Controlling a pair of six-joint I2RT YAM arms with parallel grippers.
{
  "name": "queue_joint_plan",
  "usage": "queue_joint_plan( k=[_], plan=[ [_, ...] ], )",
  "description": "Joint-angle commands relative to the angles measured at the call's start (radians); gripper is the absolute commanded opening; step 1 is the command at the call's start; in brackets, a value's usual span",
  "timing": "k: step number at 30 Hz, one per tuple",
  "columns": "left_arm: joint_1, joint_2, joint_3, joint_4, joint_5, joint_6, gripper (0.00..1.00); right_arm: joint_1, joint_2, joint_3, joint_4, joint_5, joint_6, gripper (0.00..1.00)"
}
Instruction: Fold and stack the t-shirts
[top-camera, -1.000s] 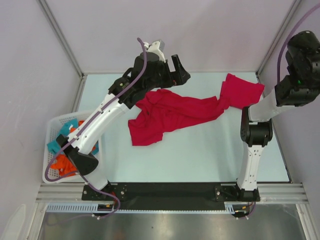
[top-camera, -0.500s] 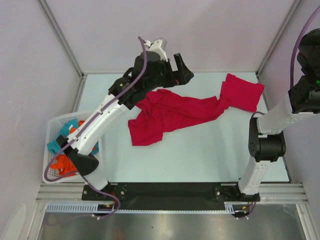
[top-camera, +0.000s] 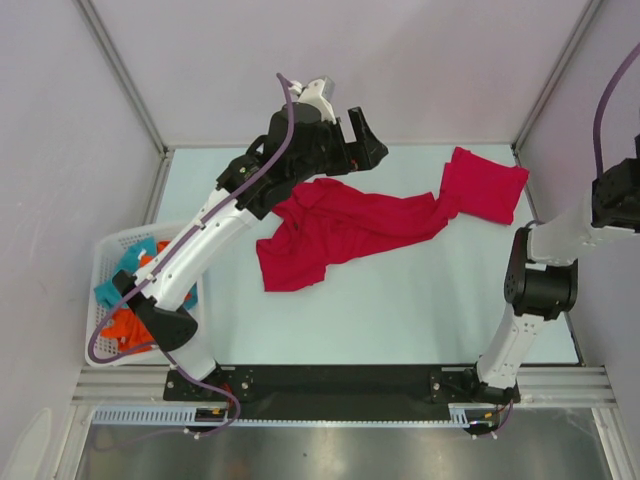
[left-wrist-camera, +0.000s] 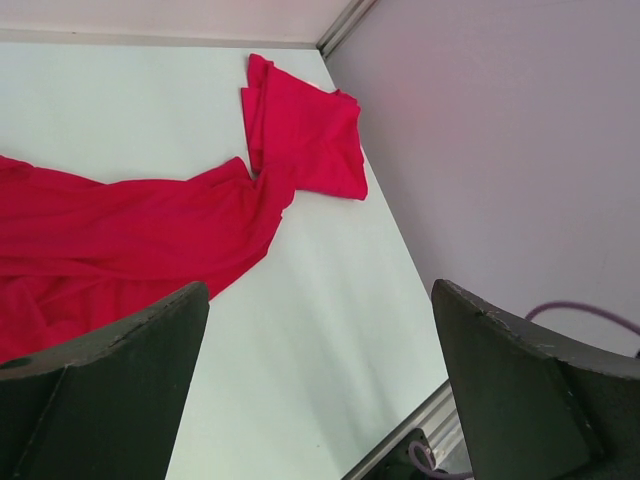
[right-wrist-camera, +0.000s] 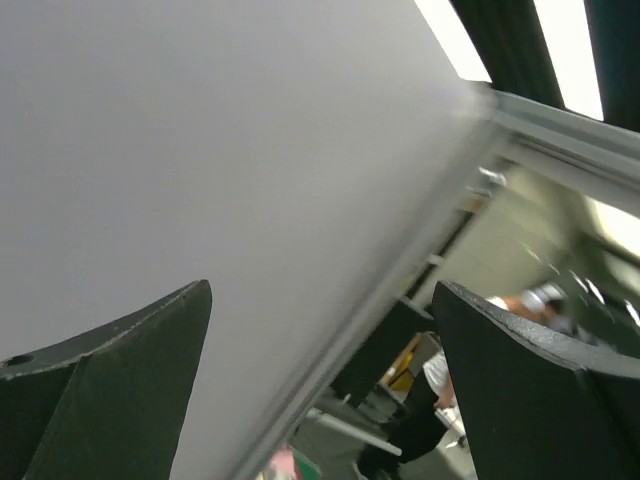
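**Both pincers released; one shirt, not yet folded**

The left pincer (left-wrist-camera: 320, 390) hangs with jaws spread wide and empty near the far edge of the crumpled t-shirt (top-camera: 340, 232), which sprawls across the middle of the table (top-camera: 400, 310). The right pincer (right-wrist-camera: 320, 400), likewise spread and holding nothing, points off at the side wall, well apart from the cloth. The t-shirt's folded-over end lies in the far right corner. By my reading the shirt still awaits folding and stacking. No brand, label or writing is readable.
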Motion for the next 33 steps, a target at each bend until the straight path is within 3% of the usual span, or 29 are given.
queue_joint_plan(
  k=[1, 4, 8, 10, 11, 14, 17, 18, 20, 21, 22, 23, 24, 25, 26, 28, 33],
  plan=[
    [-0.015, -0.043, 0.041, 0.010, -0.015, -0.003, 0.99, -0.100, -0.147, -0.252, -0.337, 0.850, -0.078, 1.00],
    [-0.025, -0.039, 0.044, 0.015, -0.012, -0.009, 0.99, -0.137, -0.130, -0.256, -0.304, 0.869, -0.114, 1.00],
    [-0.040, -0.042, 0.040, 0.016, -0.012, -0.011, 0.99, -0.278, 0.025, -0.029, -0.537, 0.990, -0.140, 1.00],
    [-0.048, -0.046, 0.041, 0.016, -0.012, -0.011, 0.99, -0.255, 0.059, 0.051, -0.562, 1.027, -0.209, 1.00],
    [-0.049, -0.048, 0.040, 0.018, -0.013, -0.011, 0.99, -0.235, 0.064, 0.054, -0.562, 1.015, -0.321, 1.00],
    [-0.060, -0.060, 0.038, 0.021, -0.016, -0.009, 0.99, -0.178, 0.014, -0.046, -0.536, 1.016, -0.445, 1.00],
    [-0.065, -0.074, 0.035, 0.016, -0.018, -0.003, 0.99, -0.163, -0.045, -0.184, -0.484, 1.386, -0.467, 1.00],
    [-0.065, -0.078, 0.034, 0.015, -0.021, -0.002, 0.99, -0.148, -0.043, -0.198, -0.464, 1.442, -0.562, 1.00],
    [-0.065, -0.101, 0.023, 0.013, -0.032, 0.001, 0.99, -0.066, -0.025, -0.165, -0.496, 1.251, -0.818, 1.00],
    [-0.065, -0.108, 0.017, 0.012, -0.035, 0.004, 0.99, -0.048, -0.019, -0.163, -0.505, 1.228, -0.939, 1.00],
    [-0.065, -0.127, 0.011, 0.012, -0.044, 0.003, 0.99, -0.040, -0.010, -0.179, -0.443, 1.297, -0.866, 1.00],
    [-0.065, -0.135, -0.001, 0.012, -0.047, 0.007, 0.99, -0.035, 0.002, -0.156, -0.449, 1.596, -0.799, 1.00],
    [-0.065, -0.144, -0.008, 0.013, -0.053, 0.009, 0.99, -0.019, 0.053, -0.096, -0.485, 1.738, -0.775, 1.00],
    [-0.065, -0.157, -0.018, 0.012, -0.056, 0.014, 0.99, 0.056, 0.070, -0.002, -0.567, 1.827, -0.811, 1.00],
    [-0.065, -0.164, -0.024, 0.013, -0.062, 0.015, 0.99, 0.082, 0.069, -0.016, -0.556, 1.962, -0.848, 1.00],
    [-0.065, -0.183, -0.043, 0.010, -0.075, 0.020, 0.99, 0.127, 0.007, -0.191, -0.407, 2.093, -1.001, 1.00],
    [-0.065, -0.200, -0.061, 0.010, -0.091, 0.030, 1.00, 0.158, -0.097, -0.421, -0.222, 2.129, -1.169, 1.00]
  ],
)
